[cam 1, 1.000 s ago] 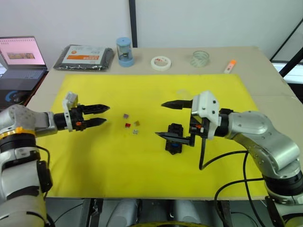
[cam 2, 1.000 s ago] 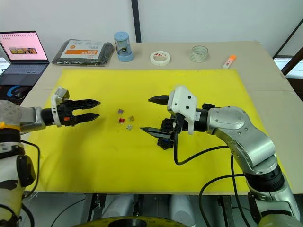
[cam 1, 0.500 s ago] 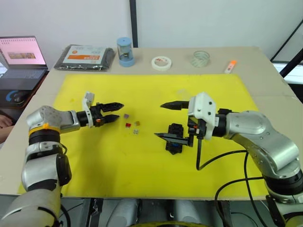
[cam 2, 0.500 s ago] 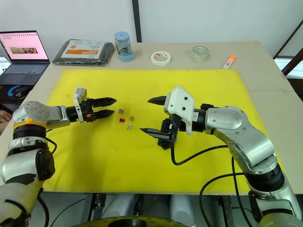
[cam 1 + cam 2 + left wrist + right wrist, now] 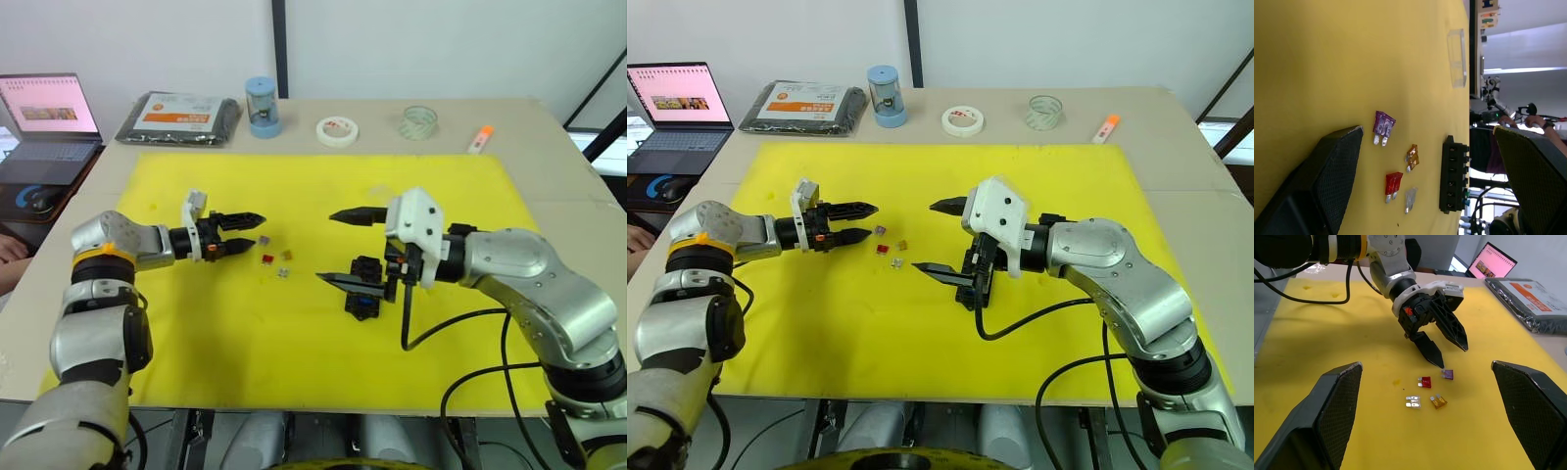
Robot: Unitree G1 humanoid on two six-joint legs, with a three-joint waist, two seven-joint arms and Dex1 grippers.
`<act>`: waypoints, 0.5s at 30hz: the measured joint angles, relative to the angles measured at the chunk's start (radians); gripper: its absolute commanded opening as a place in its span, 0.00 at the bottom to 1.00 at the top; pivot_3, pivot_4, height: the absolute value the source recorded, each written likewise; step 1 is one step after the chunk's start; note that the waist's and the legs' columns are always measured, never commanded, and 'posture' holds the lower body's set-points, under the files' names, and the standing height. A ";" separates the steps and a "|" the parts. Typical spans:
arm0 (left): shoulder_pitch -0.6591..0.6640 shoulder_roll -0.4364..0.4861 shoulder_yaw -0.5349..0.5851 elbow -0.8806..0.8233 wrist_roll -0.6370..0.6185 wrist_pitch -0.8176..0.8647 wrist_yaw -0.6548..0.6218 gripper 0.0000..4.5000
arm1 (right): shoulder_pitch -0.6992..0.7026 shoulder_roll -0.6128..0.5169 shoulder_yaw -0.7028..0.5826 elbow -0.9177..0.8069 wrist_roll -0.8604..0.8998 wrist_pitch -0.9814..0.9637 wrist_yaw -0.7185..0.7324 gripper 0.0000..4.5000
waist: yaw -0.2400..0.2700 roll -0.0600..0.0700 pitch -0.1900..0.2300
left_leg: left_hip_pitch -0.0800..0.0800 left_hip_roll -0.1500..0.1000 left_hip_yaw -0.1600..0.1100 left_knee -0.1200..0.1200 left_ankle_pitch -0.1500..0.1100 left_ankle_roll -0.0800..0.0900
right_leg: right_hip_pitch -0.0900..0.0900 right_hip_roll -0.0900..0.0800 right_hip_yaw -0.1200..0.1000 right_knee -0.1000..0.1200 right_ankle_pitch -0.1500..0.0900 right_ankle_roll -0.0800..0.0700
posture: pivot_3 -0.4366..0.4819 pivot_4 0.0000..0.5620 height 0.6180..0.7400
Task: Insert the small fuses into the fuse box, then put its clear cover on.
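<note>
yellow matting covers most of the counter [image 5: 549,127], and the work sits near its middle. the left claw [image 5: 860,221] hangs low with its two fingers parted and nothing between them, its tips just beside the purple fuse [image 5: 880,230] at the edge of a small loose cluster: a red fuse [image 5: 882,249], an amber fuse [image 5: 900,243] and a pale grey fuse [image 5: 894,263]. the right claw [image 5: 340,247] is spread wide and empty, held well above the fuse box [image 5: 363,285], which lies flat on the mat to the right of the cluster. the risk, as a judgement, is that the fuses are tiny and close together, so a closing finger could push the purple one aside or drag a neighbour along instead of pinching it cleanly; a fuse gripped crooked would also meet its slot badly. the left wrist view shows the clear cover [image 5: 1457,57] lying on the mat beyond the fuses, which the head views barely reveal, and the box's slot row edge-on. the right wrist view shows how near the left claw's tip is to the purple fuse.
</note>
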 measured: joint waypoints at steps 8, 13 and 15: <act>-0.023 -0.031 -0.037 0.017 0.037 -0.029 -0.033 1.00 | 0.006 0.003 0.008 0.000 -0.004 -0.002 0.000 0.99 | 0.002 0.000 0.000 | 0.000 0.000 0.000 0.000 0.000 0.000 | 0.001 0.000 0.000 0.000 0.000 0.000 | 0.48 0.27 1.00; -0.026 -0.045 -0.048 0.027 0.060 -0.065 -0.057 1.00 | 0.015 0.003 0.013 0.000 -0.011 -0.010 0.001 0.99 | 0.003 0.000 0.000 | 0.000 -0.001 0.000 0.000 0.000 0.000 | 0.001 0.000 0.000 0.000 0.000 0.000 | 0.48 0.27 1.00; -0.026 -0.049 -0.053 0.028 0.068 -0.080 -0.064 1.00 | 0.017 0.003 0.017 0.000 -0.012 -0.011 0.001 0.99 | 0.003 0.000 0.000 | 0.000 -0.001 0.000 0.000 0.000 0.000 | 0.001 0.000 0.000 0.000 0.000 0.000 | 0.48 0.27 1.00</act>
